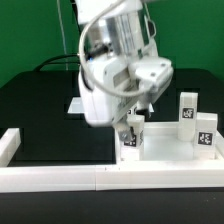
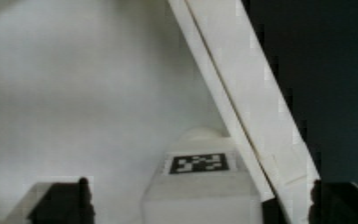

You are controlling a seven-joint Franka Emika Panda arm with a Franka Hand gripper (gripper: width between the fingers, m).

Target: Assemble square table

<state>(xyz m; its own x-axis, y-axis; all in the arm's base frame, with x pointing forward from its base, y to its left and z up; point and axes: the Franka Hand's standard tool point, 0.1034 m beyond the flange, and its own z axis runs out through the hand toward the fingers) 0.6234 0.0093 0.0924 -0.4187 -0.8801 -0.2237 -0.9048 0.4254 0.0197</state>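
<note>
We see the arm reaching down over the black counter (image 1: pixel 40 110), its claw (image 1: pixel 129 128) low near the white border rails (image 1: pixel 60 178). In the wrist view, the claw's fingers (image 2: pixel 60 200) stand apart, open, with a tagged white leg (image 2: pixel 202 165) between them but not touching either. The square tabletop (image 2: pixel 69 90) fills much of that view behind the leg. In the exterior view, two more tagged legs (image 1: pixel 188 108) stand upright toward the right, one (image 1: pixel 207 132) just beside the other.
</note>
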